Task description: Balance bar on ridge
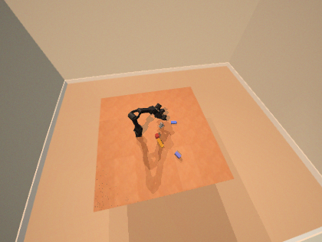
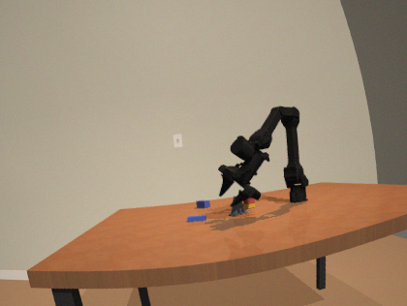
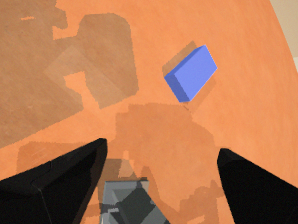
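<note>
A long yellow bar (image 1: 159, 142) (image 2: 250, 206) lies low on the table, with a red block (image 1: 157, 135) (image 2: 249, 200) at one end; whether they touch is unclear. The small grey ridge (image 1: 161, 125) (image 2: 237, 210) stands on the table beyond that red end, and its top shows at the bottom of the wrist view (image 3: 125, 202). My gripper (image 1: 165, 115) (image 2: 227, 199) (image 3: 163, 150) is open, with nothing between its fingers. It hangs low, tilted, close to the ridge; one finger overlaps the ridge's top in the exterior view. Nothing rests across the ridge.
A blue block (image 1: 174, 122) (image 2: 197, 219) lies near the ridge, on the side away from the arm's base. Another blue block (image 1: 178, 155) (image 2: 203, 204) lies farther off, past the yellow bar. One blue block (image 3: 191, 74) shows ahead of the fingers in the wrist view.
</note>
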### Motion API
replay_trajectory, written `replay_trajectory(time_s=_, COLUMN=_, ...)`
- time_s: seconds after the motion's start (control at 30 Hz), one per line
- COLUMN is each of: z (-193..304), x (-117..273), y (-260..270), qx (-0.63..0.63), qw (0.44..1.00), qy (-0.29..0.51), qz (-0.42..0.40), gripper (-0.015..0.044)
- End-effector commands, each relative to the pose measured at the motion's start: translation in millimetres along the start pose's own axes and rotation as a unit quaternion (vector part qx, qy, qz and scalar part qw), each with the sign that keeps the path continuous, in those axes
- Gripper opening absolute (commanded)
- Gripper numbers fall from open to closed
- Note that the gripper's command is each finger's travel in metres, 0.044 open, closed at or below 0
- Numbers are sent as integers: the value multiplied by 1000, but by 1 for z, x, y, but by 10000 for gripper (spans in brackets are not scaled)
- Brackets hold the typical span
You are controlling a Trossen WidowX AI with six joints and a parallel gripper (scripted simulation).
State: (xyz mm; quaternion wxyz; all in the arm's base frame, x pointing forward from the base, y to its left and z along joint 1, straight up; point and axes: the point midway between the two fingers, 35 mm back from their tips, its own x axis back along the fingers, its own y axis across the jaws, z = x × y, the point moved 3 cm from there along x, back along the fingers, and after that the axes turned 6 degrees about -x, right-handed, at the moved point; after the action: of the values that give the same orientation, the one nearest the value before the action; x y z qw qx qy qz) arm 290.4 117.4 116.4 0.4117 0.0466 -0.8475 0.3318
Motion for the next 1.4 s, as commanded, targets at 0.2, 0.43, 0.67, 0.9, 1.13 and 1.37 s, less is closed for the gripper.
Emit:
replay_trajectory(time_s=0.2, z=10, x=-8, y=-34, qx=-100, qw=994, qy=52, qz=-5, gripper=315)
replay_trajectory(time_s=0.43, z=20, x=-12, y=-60, qx=-176, qw=980, qy=88, qz=-3, gripper=315)
replay_trajectory(time_s=0.67, z=33, x=-13, y=-86, qx=-253, qw=960, qy=122, qz=0, gripper=315)
replay_trajectory(time_s=0.9, z=48, x=-12, y=-109, qx=-329, qw=932, qy=155, qz=5, gripper=315)
replay_trajectory(time_s=1.13, z=64, x=-8, y=-130, qx=-402, qw=896, qy=190, qz=8, gripper=315)
replay_trajectory(time_s=1.37, z=81, x=-2, y=-149, qx=-475, qw=850, qy=226, qz=12, gripper=315)
